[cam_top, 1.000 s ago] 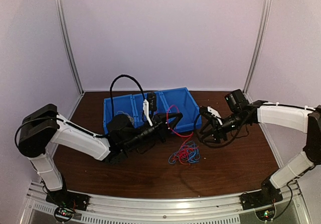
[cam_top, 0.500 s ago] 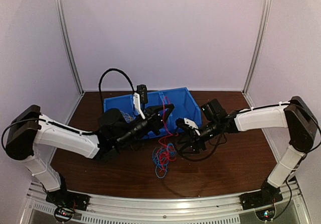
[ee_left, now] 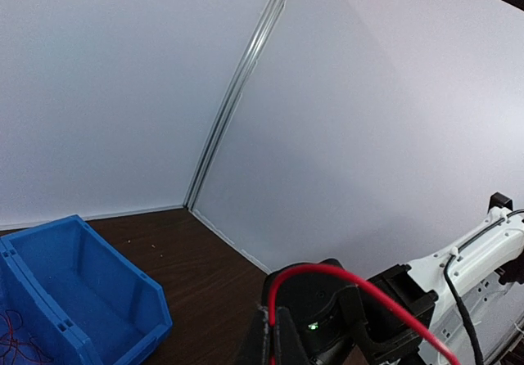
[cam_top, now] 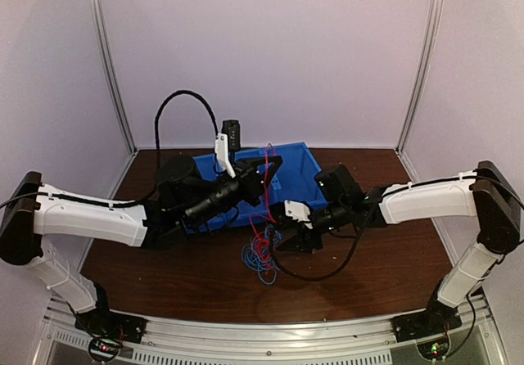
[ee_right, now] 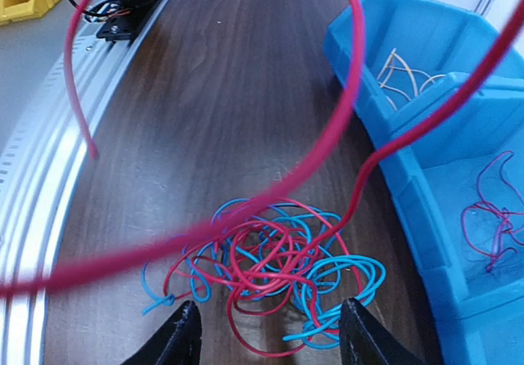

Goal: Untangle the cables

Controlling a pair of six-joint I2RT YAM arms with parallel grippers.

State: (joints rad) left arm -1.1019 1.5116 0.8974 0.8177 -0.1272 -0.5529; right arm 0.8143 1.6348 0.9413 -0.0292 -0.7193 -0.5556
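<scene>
Blue bins [cam_top: 304, 162] back the cables [ee_right: 270, 259]; left hand [ee_left: 274, 334] pinches a red one, right hand [ee_right: 270, 336] hangs open above.

Two arms [cam_top: 98, 218], one cable tangle [cam_top: 260, 256]

White shells between black joints cover the left arm [cam_top: 90, 218] and right arm [cam_top: 426, 201]; the left gripper [ee_left: 274, 336] and right gripper [ee_right: 268, 336] are black. Black bases [cam_top: 106, 324] sit on the aluminium rail [cam_top: 262, 332], with red-green lights [cam_top: 103, 348] beside it.
</scene>
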